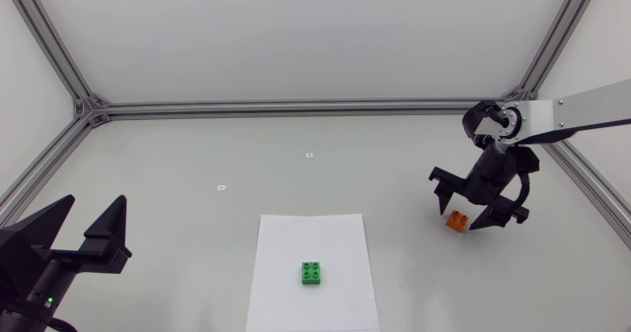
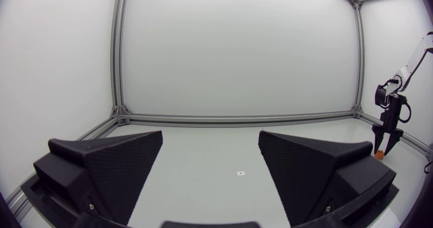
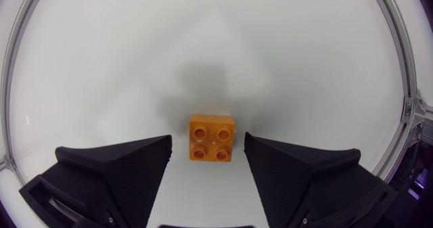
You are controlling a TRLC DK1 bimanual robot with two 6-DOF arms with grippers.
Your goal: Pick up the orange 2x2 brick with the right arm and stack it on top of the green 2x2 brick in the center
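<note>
The orange 2x2 brick (image 1: 455, 221) lies on the table at the right; in the right wrist view this orange brick (image 3: 211, 138) sits studs up between and just ahead of the fingertips. My right gripper (image 1: 463, 218) hovers over it, open, its fingers on either side without touching; in its own view the right gripper (image 3: 206, 153) straddles the brick. The green 2x2 brick (image 1: 314, 273) rests on a white paper sheet (image 1: 340, 238) at the centre front. My left gripper (image 1: 97, 226) stands open at the front left, empty; its own view shows the left gripper (image 2: 211, 147) wide apart.
Aluminium frame rails (image 1: 296, 107) border the table at the back and sides. Two small white markers (image 1: 309, 155) lie on the tabletop behind the paper. The far-off right arm (image 2: 390, 116) shows in the left wrist view.
</note>
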